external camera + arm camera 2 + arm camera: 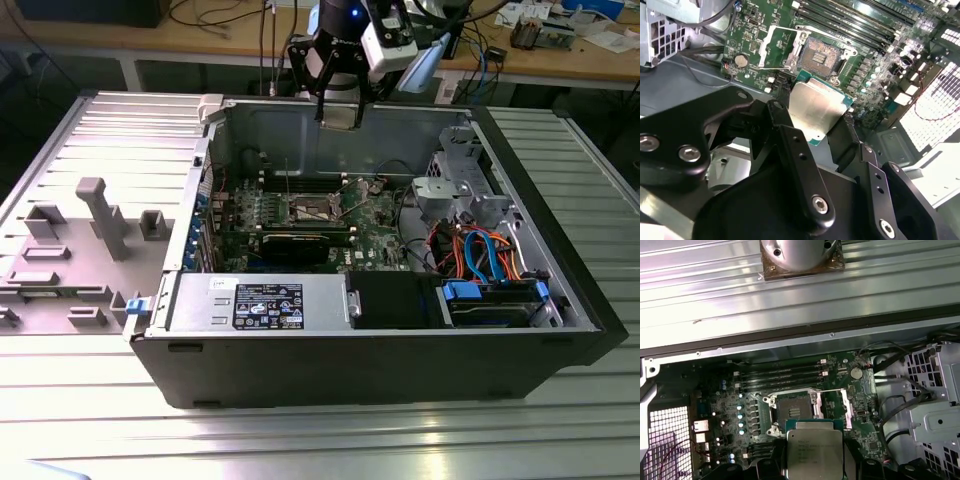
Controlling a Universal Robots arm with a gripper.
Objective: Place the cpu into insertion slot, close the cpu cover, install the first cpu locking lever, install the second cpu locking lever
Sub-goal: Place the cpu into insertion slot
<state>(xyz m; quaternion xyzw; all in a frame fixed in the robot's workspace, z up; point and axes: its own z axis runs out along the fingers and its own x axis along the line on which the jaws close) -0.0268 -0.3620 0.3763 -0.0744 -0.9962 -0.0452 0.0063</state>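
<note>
My gripper [340,105] hangs above the open computer case [400,365], over its far wall. It is shut on the cpu [815,112], a flat square chip with a dull silver top, clamped by its edges between the two black fingers [785,112]. The first wrist view shows the same cpu [813,452] in my gripper [813,460]. Below it on the green motherboard [375,215] lies the insertion slot [821,54] [791,410], bare, with its contact field exposed. The cpu cover [776,46] [840,407] is swung open beside the slot.
A grey power supply box [260,300] fills the case's near side, with a long black expansion card [300,243] behind it. A drive cage [460,190] and blue and orange cables [480,250] sit at the exterior view's right. Long memory slots [855,22] run beside the slot.
</note>
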